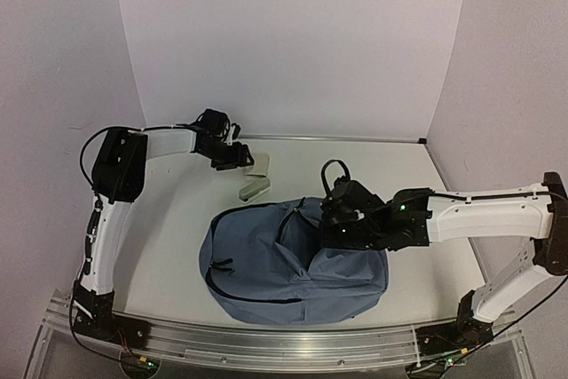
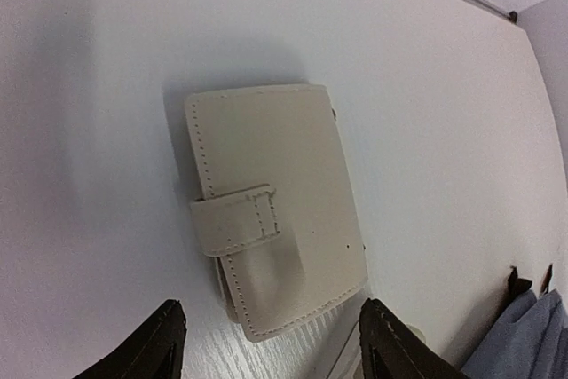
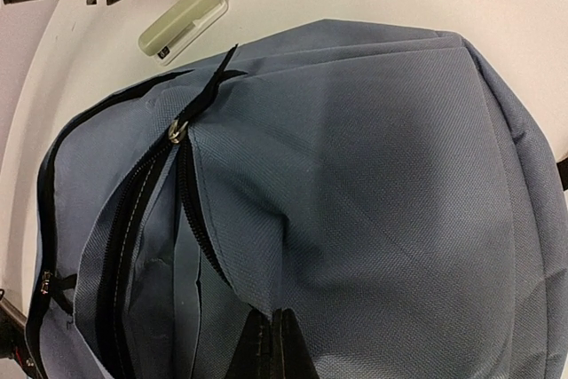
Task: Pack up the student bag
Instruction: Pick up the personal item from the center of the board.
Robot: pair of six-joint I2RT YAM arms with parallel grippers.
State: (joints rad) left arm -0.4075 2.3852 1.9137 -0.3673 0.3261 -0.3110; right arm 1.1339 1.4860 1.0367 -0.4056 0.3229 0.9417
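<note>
Grey-blue fabric of the student bag [image 1: 293, 264] lies spread on the white surface [image 1: 399, 166], near the front edge, with its front pocket's zip open. The right fingers [image 3: 291, 357] are pressed together on a fold of the bag's cloth beside that opening. Farther back on the left, the left fingers [image 2: 155, 348] stand wide apart over a cream wallet [image 2: 271, 201], one at each side of its near corner. A pale case [image 1: 254, 189] lies between wallet and bag.
</note>
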